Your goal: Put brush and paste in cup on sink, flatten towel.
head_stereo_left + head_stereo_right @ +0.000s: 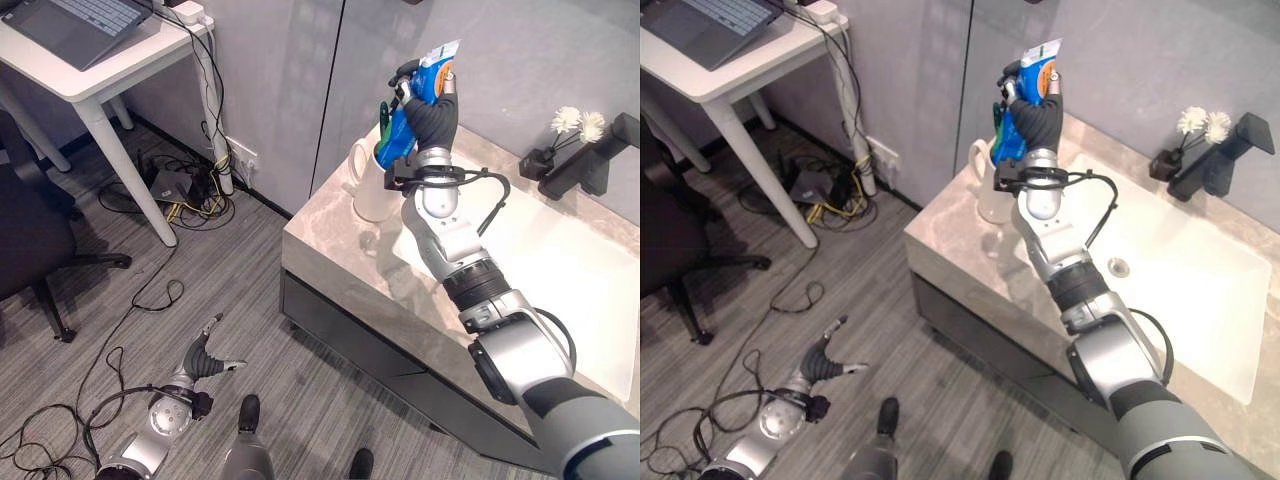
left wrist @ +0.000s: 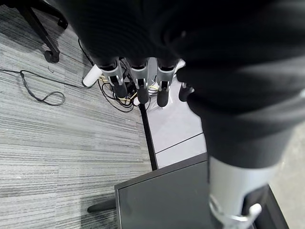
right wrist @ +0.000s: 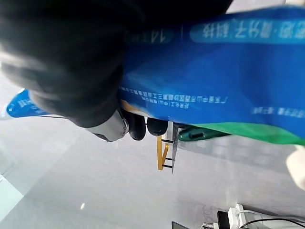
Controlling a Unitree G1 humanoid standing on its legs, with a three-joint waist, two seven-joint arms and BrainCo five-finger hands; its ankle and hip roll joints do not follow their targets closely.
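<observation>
My right hand [image 1: 432, 115] is raised over the sink counter's [image 1: 330, 250] left end, its fingers curled round a blue toothpaste tube [image 1: 437, 65]. The tube slants down towards a white cup [image 1: 372, 190] with a handle, which stands upright on the marble top. A green toothbrush [image 1: 383, 110] pokes up from the cup beside the tube's lower end. In the right wrist view the tube [image 3: 214, 95] runs across my palm, with the green toothbrush [image 3: 209, 131] just past it. My left hand [image 1: 205, 355] hangs low over the floor, with its fingers [image 2: 138, 83] straight and nothing in them.
A white basin [image 1: 570, 270] lies right of the cup, with a black faucet [image 1: 590, 160] and white flowers [image 1: 578, 123] behind it. A white desk [image 1: 100, 70] with a laptop, a dark office chair [image 1: 20, 230] and tangled cables [image 1: 185, 195] occupy the floor to the left.
</observation>
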